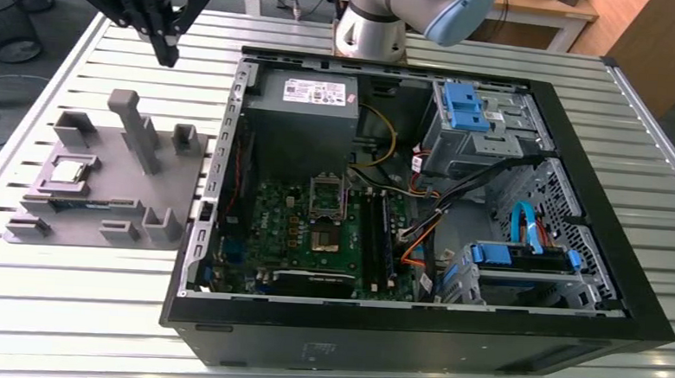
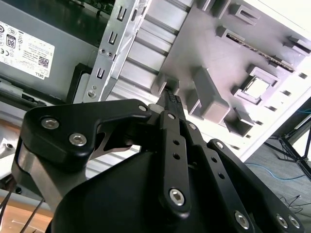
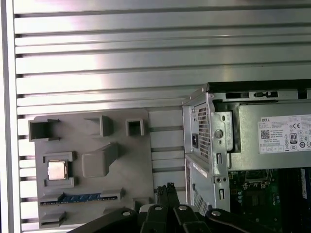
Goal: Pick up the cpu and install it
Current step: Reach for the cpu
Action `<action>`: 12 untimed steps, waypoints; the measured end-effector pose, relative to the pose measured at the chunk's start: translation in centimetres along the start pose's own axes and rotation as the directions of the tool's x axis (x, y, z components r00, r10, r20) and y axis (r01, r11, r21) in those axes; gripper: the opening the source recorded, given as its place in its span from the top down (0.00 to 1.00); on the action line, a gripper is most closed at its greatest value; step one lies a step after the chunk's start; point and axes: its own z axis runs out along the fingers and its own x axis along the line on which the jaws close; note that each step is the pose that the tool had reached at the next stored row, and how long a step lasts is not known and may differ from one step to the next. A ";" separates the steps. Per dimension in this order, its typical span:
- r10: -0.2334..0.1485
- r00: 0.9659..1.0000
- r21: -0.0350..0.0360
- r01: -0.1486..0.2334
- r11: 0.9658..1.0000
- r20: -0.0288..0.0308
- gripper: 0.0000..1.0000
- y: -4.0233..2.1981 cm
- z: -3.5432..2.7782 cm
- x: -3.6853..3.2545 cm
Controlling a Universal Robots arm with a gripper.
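Observation:
The cpu [image 1: 71, 172] is a small square chip with a silver top. It lies flat in a recess of the grey fixture plate [image 1: 99, 215] at the exterior view's left, beside the open computer case. Both wrist views show the cpu [image 3: 57, 170] [image 2: 256, 86] in that recess. My gripper [image 1: 165, 54] hangs high above the table's far side, beyond the plate and well apart from the chip. Its fingertips [image 3: 169, 188] press together with nothing between them. The motherboard's socket [image 1: 327, 199] sits in the near left part of the case.
The black case [image 1: 423, 332] lies open on the slatted metal table [image 1: 54, 313], with a grey power supply [image 1: 307, 101] and blue drive bays [image 1: 475, 110]. Upright posts [image 1: 139, 131] rise from the fixture plate. A memory stick [image 3: 80, 198] lies in a slot of the plate.

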 end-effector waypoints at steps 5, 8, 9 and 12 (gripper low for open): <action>0.000 1.000 0.000 0.000 1.000 0.000 0.89 -0.06 0.28 0.57; 0.000 1.000 0.000 0.000 1.000 0.000 0.89 -0.07 0.30 0.67; 0.000 1.000 0.000 0.000 1.000 0.000 0.89 -0.07 0.30 0.68; 0.000 1.000 0.000 0.000 1.000 0.000 0.89 -0.07 0.31 0.74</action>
